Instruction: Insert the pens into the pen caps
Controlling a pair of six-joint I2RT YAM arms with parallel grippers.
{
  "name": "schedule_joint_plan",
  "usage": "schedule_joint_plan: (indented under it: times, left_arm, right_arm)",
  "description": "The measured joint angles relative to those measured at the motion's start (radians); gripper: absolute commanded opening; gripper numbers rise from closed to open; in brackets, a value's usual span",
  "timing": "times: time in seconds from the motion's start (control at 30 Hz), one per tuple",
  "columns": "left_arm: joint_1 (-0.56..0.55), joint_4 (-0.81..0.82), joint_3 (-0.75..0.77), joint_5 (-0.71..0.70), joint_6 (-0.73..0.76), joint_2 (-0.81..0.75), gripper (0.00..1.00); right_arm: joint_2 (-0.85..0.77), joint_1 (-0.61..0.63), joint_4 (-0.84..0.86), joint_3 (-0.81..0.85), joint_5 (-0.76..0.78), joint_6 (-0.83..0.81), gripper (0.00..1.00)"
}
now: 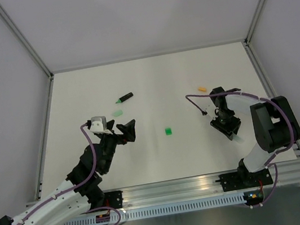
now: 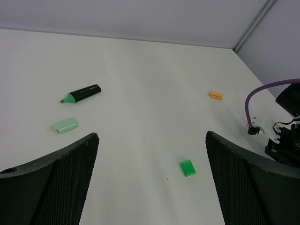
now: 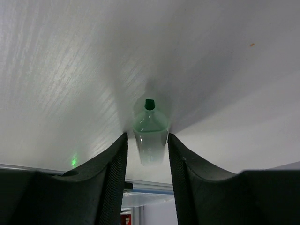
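- Right gripper (image 3: 147, 138): closing around the pale pen (image 3: 150, 126). Both fingers stand at the barrel's sides, not yet pressing it, and the green tip sticks out beyond them toward 12 o'clock in the right wrist view. The pen tip is close over the white table (image 1: 150, 78); I cannot tell whether it touches.
- Dial for the items below is the top view, centred on the table's middle, with 12 at the far edge.
- Right gripper (image 1: 230, 129) sits at about 4 o'clock, near the right arm's base.
- Left gripper (image 1: 128, 132): released, jaws spread wide with nothing between them, at about 8 o'clock. In its wrist view the fingers (image 2: 56, 178) frame bare tabletop.
- Black marker (image 1: 124, 98): lies flat at about 11 o'clock, uncapped, with its green end toward 8 o'clock. Nothing touches it.
- Pale green piece (image 1: 117, 112): lies just beside the black marker, at its 7 o'clock, not touching it. It looks like a cap.
- Bright green cap (image 1: 168, 131): lies alone near the middle at about 6 o'clock, between the two grippers and apart from both.
- Orange piece (image 1: 202, 89): lies at about 2 o'clock, near the right arm's purple cable (image 1: 194, 103). It is a cap.
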Motion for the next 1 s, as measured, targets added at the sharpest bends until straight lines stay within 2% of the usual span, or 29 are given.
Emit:
schedule_joint_plan:
  times: [0.37,0.4,0.67,0.9,1.0]
  left_arm:
    - [0.0,0.002,-0.007,-0.006,0.0,-0.001,1.0]
    - [0.0,0.001,-0.01,-0.006,0.0,-0.001,1.0]
    - [0.0,0.023,-0.018,0.002,0.0,0.022,1.0]
    - [0.0,0.051,-0.018,0.063,0.0,0.14,0.98]
    - [0.0,0.048,-0.016,0.097,0.0,0.185,0.98]
  right_arm:
    - [0.009,0.003,-0.006,0.01,-0.012,-0.003,0.15]
    - [0.013,0.006,-0.002,0.018,-0.018,-0.003,0.0]
    - [0.158,0.095,0.079,0.234,-0.117,0.134,0.0]
    - [0.37,0.251,0.024,0.515,-0.104,0.352,0.0]
    - [0.395,0.278,0.024,0.556,-0.067,0.464,0.0]
